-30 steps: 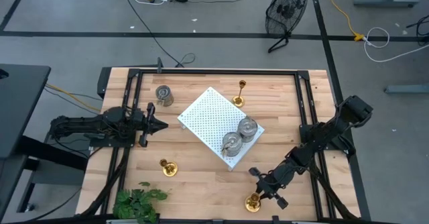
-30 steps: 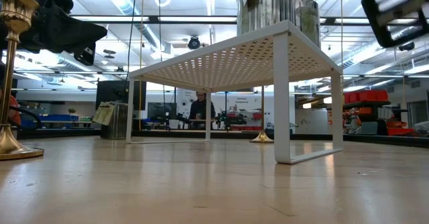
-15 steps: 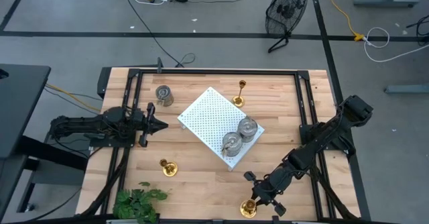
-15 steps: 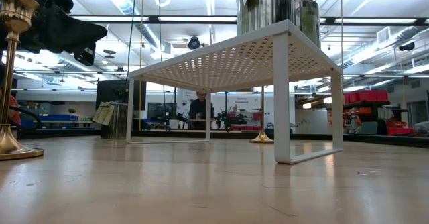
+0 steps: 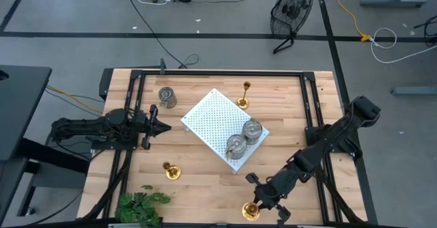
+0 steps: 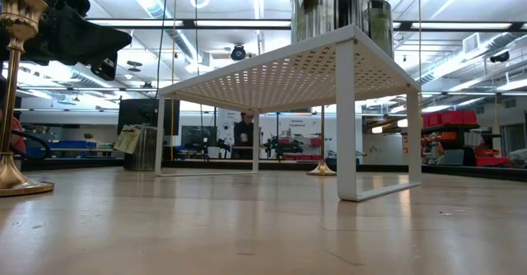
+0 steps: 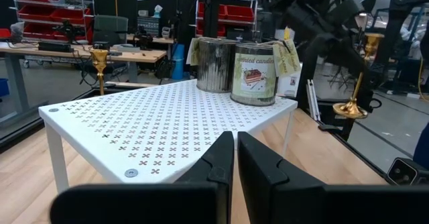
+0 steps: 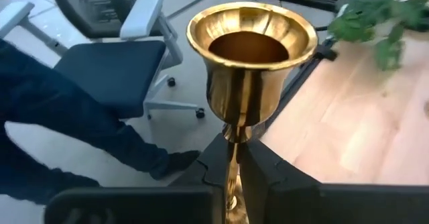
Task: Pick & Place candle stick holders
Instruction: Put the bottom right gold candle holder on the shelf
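Observation:
My right gripper (image 5: 258, 199) is shut on a brass candle stick holder (image 5: 250, 211) near the table's near edge; its cup (image 8: 251, 46) fills the right wrist view. My left gripper (image 5: 164, 126) is shut and empty, level, just left of the white perforated board (image 5: 218, 122). Two silver-grey holders (image 5: 252, 129) (image 5: 235, 145) stand on the board's near right corner. A third silver-grey holder (image 5: 166, 96) stands on the table at the far left. One brass holder (image 5: 244, 95) stands on its base beyond the board, and another (image 5: 171, 171) at the near left. My right gripper pinches the brass holder's thin stem (image 8: 232, 158) just below the cup, between its two fingers. The fingers slant down from the table's far right and lie across the stem. In the left wrist view the holder (image 7: 358, 76) is tilted, its round base (image 7: 351, 108) off the table.
A green leafy plant (image 5: 140, 206) sits at the near left corner. Black frame rails (image 5: 130, 153) run along the table's left, right and far sides. Bare wood lies between the board and the near edge. A person (image 6: 244, 135) shows far behind the table.
My right gripper has carried the brass holder toward the table's left and near edges, staying shut on its stem. It has gone out of the low view's upper right corner. My left arm has kept still.

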### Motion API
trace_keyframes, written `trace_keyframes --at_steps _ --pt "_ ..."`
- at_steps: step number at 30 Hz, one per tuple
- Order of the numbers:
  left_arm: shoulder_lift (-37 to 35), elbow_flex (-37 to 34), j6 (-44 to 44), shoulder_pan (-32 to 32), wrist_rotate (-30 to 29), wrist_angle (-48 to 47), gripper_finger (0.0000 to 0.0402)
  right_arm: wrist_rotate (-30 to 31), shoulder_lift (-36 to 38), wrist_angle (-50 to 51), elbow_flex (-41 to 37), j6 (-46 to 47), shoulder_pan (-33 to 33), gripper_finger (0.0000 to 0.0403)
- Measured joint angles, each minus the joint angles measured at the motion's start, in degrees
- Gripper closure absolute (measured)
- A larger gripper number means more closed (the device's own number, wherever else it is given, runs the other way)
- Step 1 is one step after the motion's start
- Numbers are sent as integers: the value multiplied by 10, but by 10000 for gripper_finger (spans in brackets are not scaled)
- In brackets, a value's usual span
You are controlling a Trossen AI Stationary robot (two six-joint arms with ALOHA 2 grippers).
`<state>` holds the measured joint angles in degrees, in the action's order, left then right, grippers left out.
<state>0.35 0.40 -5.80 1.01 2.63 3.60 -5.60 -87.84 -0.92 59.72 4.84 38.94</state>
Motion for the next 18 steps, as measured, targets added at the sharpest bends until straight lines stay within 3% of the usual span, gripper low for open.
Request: trace_keyframes --at_steps 10,18 --pt "0 0 0 0 0 0 376 2 46 91 88 -24 -57 376" --pt "0 0 0 0 0 0 376 -4 55 225 226 -28 -108 377"
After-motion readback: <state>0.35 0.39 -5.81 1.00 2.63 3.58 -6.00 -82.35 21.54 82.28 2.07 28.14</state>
